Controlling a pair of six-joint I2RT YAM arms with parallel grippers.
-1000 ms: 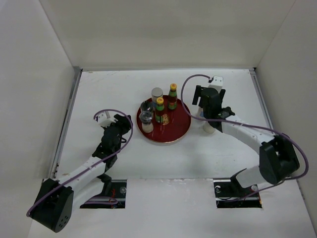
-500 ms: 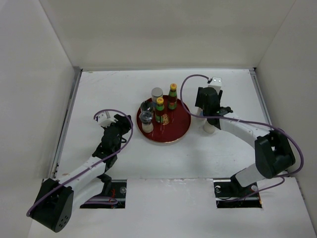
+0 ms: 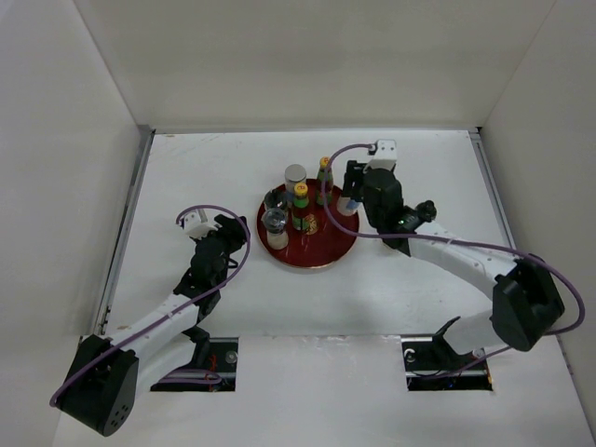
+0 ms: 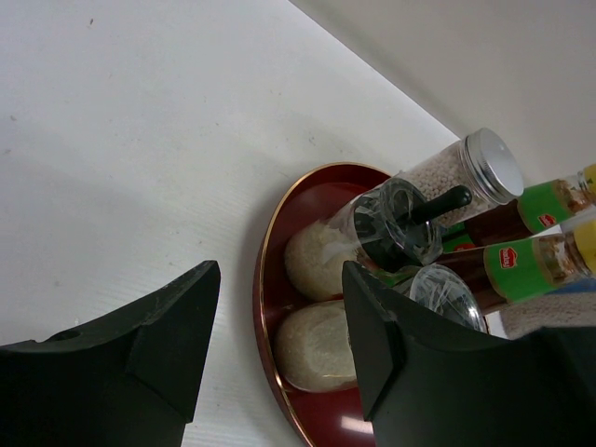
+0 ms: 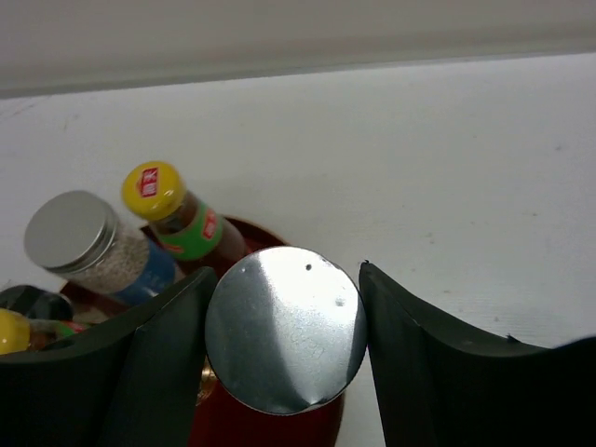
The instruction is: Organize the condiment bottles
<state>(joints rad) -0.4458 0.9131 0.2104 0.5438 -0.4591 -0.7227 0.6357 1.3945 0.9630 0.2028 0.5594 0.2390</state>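
Observation:
A red round tray (image 3: 321,253) holds a silver-capped cylinder (image 3: 295,174), two slim brown yellow-capped bottles (image 3: 324,177) (image 3: 301,197) and two squat glass jars (image 3: 276,201) (image 3: 275,226). My right gripper (image 3: 350,196) is shut on a second silver-capped cylinder (image 5: 284,331) and holds it over the tray's right rim (image 5: 270,430), beside a yellow-capped bottle (image 5: 175,212). My left gripper (image 3: 226,237) is open and empty above the table left of the tray. In its wrist view the gripper (image 4: 279,349) faces the two jars (image 4: 317,256) (image 4: 312,346).
White walls enclose the table on three sides. The right arm's cable loops above the tray's right side (image 3: 343,177). Another jar stands right of the tray (image 3: 410,270), under the right arm. Bare table lies between the left gripper and the tray.
My right gripper has lifted the silver-capped cylinder from the table right of the tray and carried it left to the tray's right rim. The left arm has not moved.

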